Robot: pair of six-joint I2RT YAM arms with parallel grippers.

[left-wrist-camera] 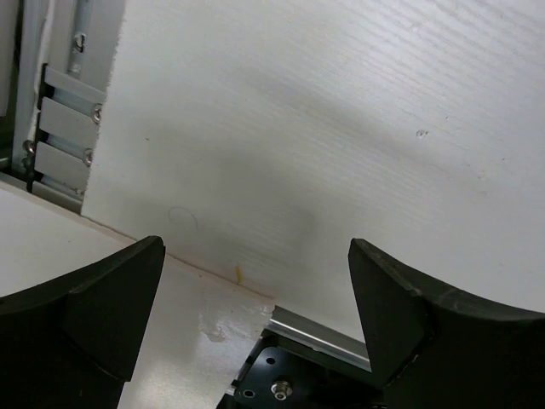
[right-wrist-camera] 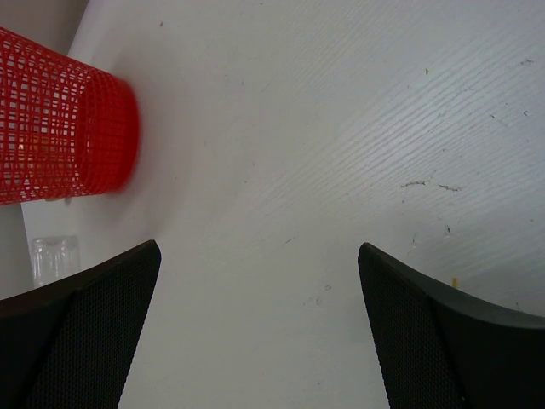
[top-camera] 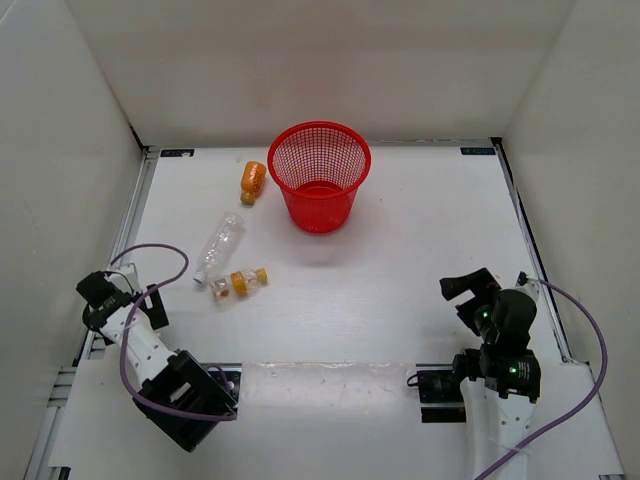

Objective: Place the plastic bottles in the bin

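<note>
The red mesh bin [top-camera: 318, 175] stands upright at the far middle of the table. The stubby orange bottle [top-camera: 253, 180] lies just left of the bin. The longer clear bottle [top-camera: 219, 248] lies nearer, left of centre. The short clear bottle with the orange label [top-camera: 240, 284] lies just in front of it. My left gripper [top-camera: 140, 300] is open and empty at the near left, left of the bottles. My right gripper [top-camera: 468, 295] is open and empty at the near right. The right wrist view shows the bin [right-wrist-camera: 60, 128] lying beyond the open gripper [right-wrist-camera: 260, 273], with part of a clear bottle [right-wrist-camera: 53, 256] at the left edge. The left wrist view shows the open gripper [left-wrist-camera: 255, 281] over bare table, with no bottle in sight.
White walls enclose the table on the left, back and right. A purple cable [top-camera: 150, 260] loops over the table beside the left arm. A metal rail [left-wrist-camera: 64, 128] and the black arm mount [left-wrist-camera: 281, 383] show at the near table edge.
</note>
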